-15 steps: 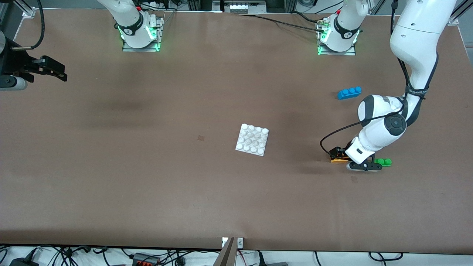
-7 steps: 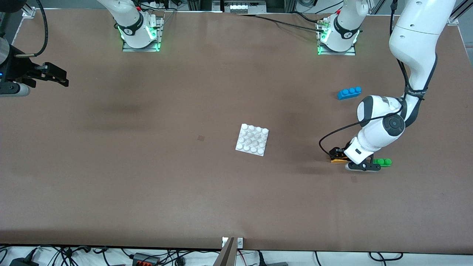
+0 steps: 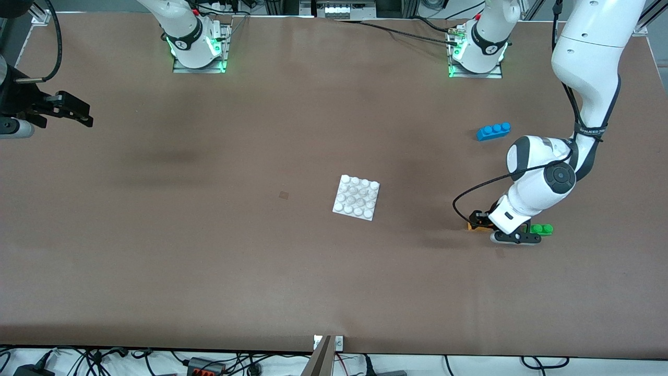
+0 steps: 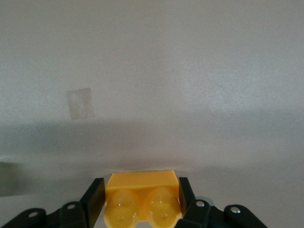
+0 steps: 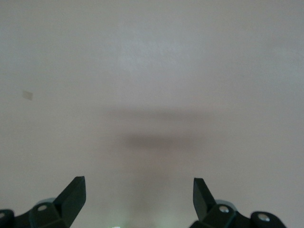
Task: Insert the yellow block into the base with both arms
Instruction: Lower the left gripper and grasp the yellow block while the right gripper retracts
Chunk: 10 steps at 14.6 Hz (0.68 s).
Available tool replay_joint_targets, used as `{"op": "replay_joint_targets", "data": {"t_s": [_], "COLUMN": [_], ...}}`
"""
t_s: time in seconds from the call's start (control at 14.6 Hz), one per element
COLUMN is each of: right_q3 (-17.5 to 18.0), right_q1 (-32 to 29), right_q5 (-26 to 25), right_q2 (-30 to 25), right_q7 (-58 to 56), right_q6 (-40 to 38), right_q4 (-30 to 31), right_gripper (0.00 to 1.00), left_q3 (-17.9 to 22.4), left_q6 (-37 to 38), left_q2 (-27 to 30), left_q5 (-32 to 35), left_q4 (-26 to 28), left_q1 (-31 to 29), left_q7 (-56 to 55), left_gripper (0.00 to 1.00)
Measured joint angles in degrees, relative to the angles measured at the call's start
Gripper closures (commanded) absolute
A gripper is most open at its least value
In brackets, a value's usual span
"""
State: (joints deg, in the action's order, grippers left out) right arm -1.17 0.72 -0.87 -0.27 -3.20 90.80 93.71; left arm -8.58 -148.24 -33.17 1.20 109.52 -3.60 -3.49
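- At the left arm's end of the tabletop: left end effector is closing on yellow block, studs up, long axis spanning the fingers, beside green brick.
- Right end effector spread, waiting over bare tabletop.
- Base mid-tabletop, well apart.

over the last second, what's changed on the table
Little has changed. The right gripper, open over bare table at the right arm's end, drifted slightly. The left gripper stayed low at the yellow block, its fingers closing on the block's sides; the arm barely shifted. The base, green brick and blue brick have not moved.
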Motion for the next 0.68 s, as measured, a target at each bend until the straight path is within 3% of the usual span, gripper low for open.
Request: {"op": "replay_joint_targets", "data": {"t_s": [0.48,0.68], "right_q3": [0.0,0.0], "right_q1": [-0.5,-0.7], "right_q5": [1.2,1.9], "right_q2": [0.4,0.4], "right_q7": [0.0,0.0], "right_q6": [2.8,2.8], "right_q4": [0.8,0.8], "right_gripper": [0.00,0.00], "left_q3": [0.0,0.0], "left_q6": [0.3,0.4], "left_q2": [-0.5,-0.7], "left_q5": [0.0,0.0], "left_q4": [0.0,0.0], "left_q1": [0.0,-0.1], "left_q7": [0.3,0.3], "left_gripper": [0.25,0.35]}}
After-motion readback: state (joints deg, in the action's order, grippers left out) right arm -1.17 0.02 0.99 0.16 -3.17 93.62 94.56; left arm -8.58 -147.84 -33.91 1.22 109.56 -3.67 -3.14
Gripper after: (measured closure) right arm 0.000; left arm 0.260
